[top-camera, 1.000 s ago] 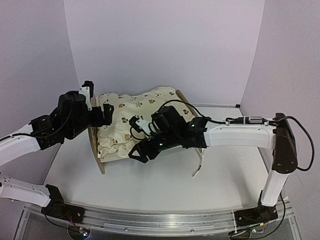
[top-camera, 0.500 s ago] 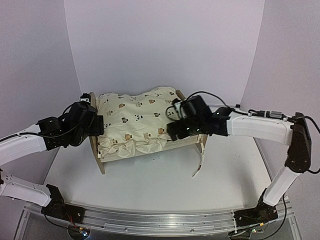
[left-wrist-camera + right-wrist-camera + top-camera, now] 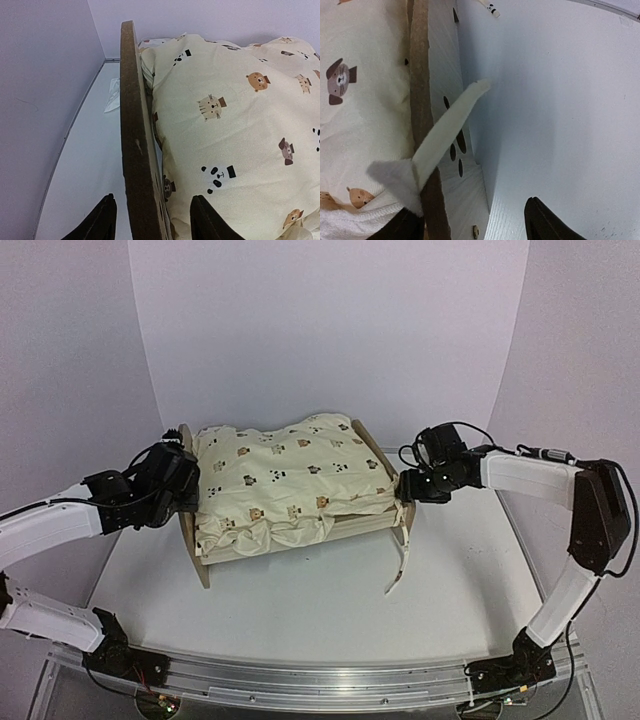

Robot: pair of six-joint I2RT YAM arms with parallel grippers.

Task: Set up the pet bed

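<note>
Two grippers, one posted at each end of the bed.

Left gripper (image 3: 150,222): jaws part-open and holding nothing. One jaw stands on each side of the left end board (image 3: 132,125), with a sliver of gap showing on both sides. The wrist view looks straight along the board's top edge, so the board lies dead ahead, edge-on.

Right gripper (image 3: 475,225): jaws also apart and empty. They bracket the right end board (image 3: 422,75). The outer jaw is off the wood over bare table, and the inner jaw is partly hidden by cloth. A white strap (image 3: 447,132) hangs from the top of this board, across its outer face and its paw cutouts.

Pet bed (image 3: 195,555): sits toward the far middle of the table (image 3: 300,630). Its long axis runs left to right, nearly parallel to the near edge. Its right end lies a little farther back than its left. The cream animal-print quilt (image 3: 285,475) is spread over it from board to board, bunched along the near rail.

Relation that matters: each board crosses the bed's long axis, and each arm is nearest its own end.

Judgement: any squeeze would have to close across the board's thickness, and any shove would run along the long axis. The strap could snag in the right jaws.
</note>
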